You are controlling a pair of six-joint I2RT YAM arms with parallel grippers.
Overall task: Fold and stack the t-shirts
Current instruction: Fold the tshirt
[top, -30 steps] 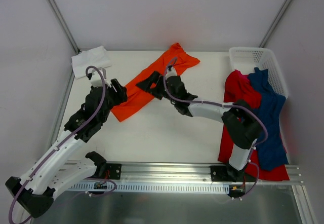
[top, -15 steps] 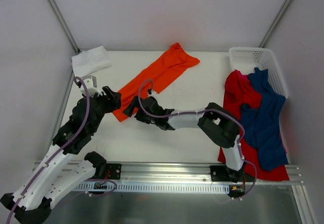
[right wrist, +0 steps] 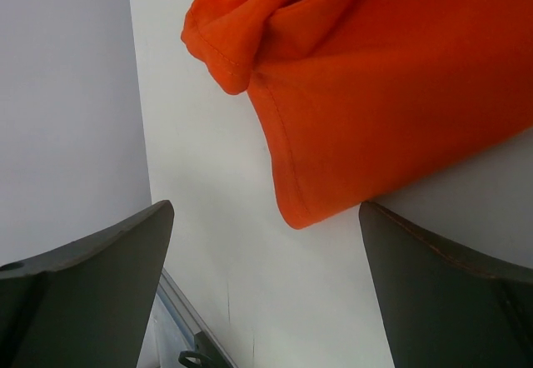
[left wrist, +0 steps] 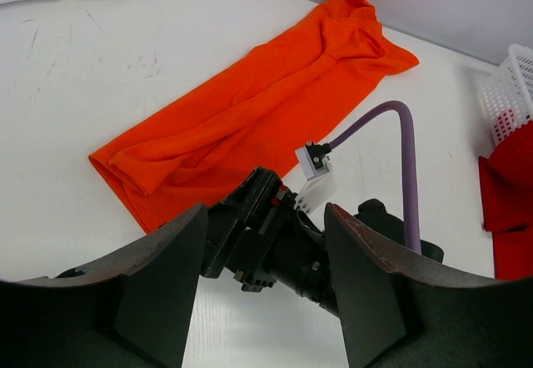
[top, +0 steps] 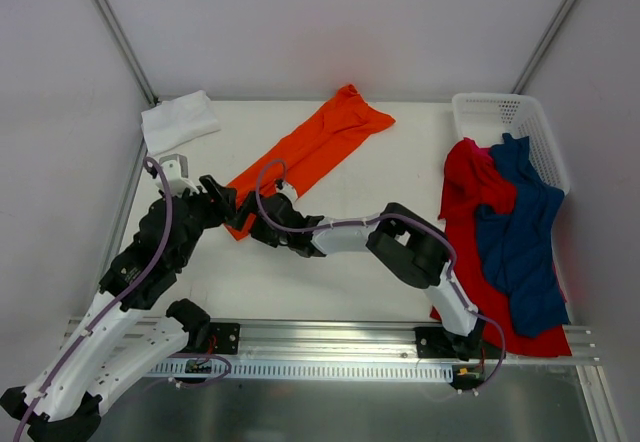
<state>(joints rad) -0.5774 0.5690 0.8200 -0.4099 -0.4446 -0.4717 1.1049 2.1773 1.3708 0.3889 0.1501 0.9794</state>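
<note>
White t-shirt (top: pixel 180 120) in the far left corner; left gripper (left wrist: pixel 265 218) gapes empty; orange t-shirt (top: pixel 310 152), a long strip, slants from near-left toward the far edge; right gripper (right wrist: pixel 265 210) spread wide at its near end; red t-shirt (top: pixel 462 177) and dark blue t-shirt (top: pixel 525 242) along the right edge.

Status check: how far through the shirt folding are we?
Done: the white shirt looks folded in the far left corner. In hand: the orange shirt is a long strip; left gripper and right gripper, both open, hover at its near end, gripping nothing. Left: the red shirt and blue shirt lie heaped against the basket, unfolded; nothing is stacked.
</note>
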